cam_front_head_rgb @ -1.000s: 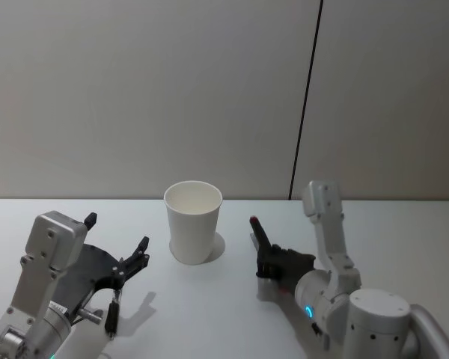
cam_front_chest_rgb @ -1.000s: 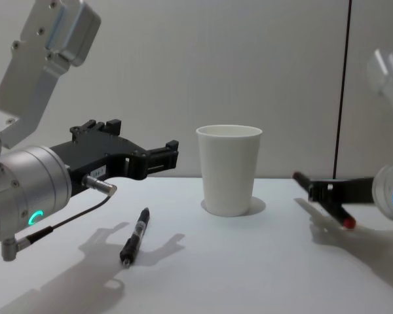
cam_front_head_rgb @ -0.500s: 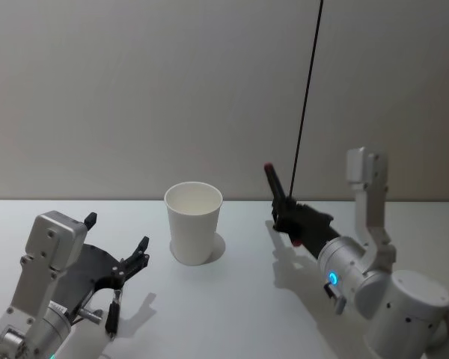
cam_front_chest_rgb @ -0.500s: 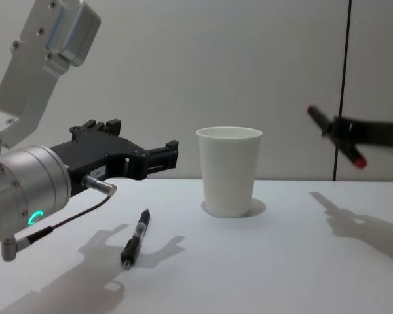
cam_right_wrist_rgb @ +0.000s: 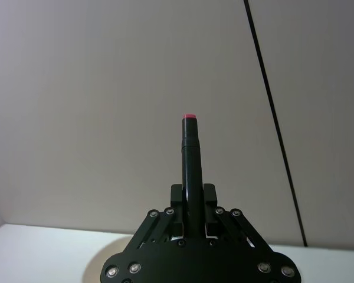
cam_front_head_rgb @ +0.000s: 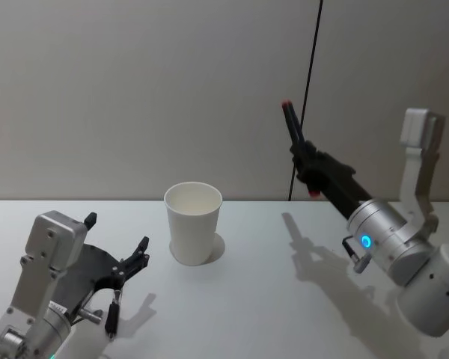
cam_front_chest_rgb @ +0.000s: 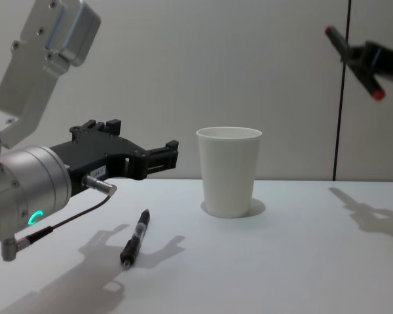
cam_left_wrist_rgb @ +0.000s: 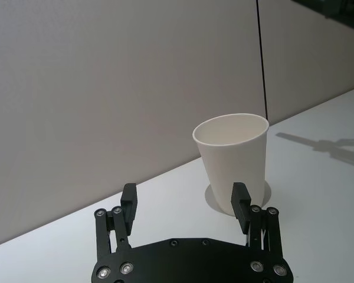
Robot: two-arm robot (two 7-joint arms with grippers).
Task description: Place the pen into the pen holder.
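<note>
The right gripper (cam_front_head_rgb: 303, 153) has its jaws clenched on a red-tipped pen (cam_front_head_rgb: 290, 120), gripping it about mid-length so that a red end stands out on either side of the jaws. In the right wrist view the pen's barrel (cam_right_wrist_rgb: 189, 153) runs straight out past the jaws. The white paper cup (cam_front_head_rgb: 193, 224) that serves as pen holder stands upright on the counter, well below these jaws and off to their left, well apart from the pen. Its mouth is open and looks empty.

The left gripper (cam_front_head_rgb: 118, 233) is parked low, jaws released and spread wide with nothing between them. The cup (cam_left_wrist_rgb: 233, 153) stands ahead of these jaws, apart from them. A second black pen (cam_front_chest_rgb: 135, 237) lies flat on the counter beneath the left jaws, untouched.

As I judge it, the pickup is done and the pen is in the air. What is left is carrying it over the cup's rim, tipping it closer to vertical, lowering it and letting go.

The counter (cam_front_head_rgb: 247, 299) is plain, smooth and white, and carries the sharp shadows of both arms. Behind it stands a pale grey wall (cam_front_head_rgb: 135, 90) with one dark vertical seam (cam_front_head_rgb: 308, 82) running just behind the right jaws.
</note>
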